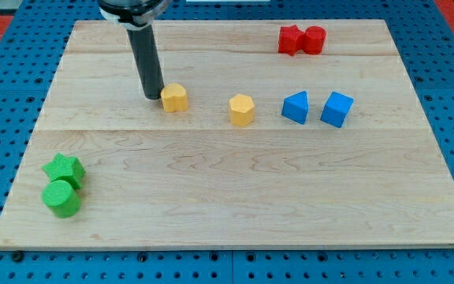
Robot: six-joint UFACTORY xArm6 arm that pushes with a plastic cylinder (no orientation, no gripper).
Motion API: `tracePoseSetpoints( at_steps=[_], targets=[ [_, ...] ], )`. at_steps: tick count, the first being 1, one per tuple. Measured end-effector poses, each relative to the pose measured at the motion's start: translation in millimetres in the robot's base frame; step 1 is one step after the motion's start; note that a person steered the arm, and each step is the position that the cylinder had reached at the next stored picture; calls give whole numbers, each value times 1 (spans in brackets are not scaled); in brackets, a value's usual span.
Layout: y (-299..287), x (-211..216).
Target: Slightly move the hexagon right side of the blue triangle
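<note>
Yellow hexagon (242, 110), a squat faceted prism in warm yellow, sits near the blue triangle (295, 106), at its 9 o'clock. My tip (153, 96) is a bare rod that grasps nothing, and it touches another yellow block (175, 98) of unclear shape at that block's 9 o'clock. To nudge well, I judge 1 short, slow push toward 3 o'clock, curving past the triangle without striking it.

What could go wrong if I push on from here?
My tip is against the left yellow block, which may not be the hexagon. Pushing it right would probably ram the second yellow block, and that one could knock the blue triangle into the blue cube.
</note>
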State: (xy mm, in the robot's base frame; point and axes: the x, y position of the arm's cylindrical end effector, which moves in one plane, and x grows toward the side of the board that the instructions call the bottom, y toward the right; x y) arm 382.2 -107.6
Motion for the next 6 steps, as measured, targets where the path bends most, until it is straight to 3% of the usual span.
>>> tracePoseSetpoints(
  at_steps=[2,3,6],
  targets=[
    [10,67],
    [93,79],
    [115,60]
  ],
)
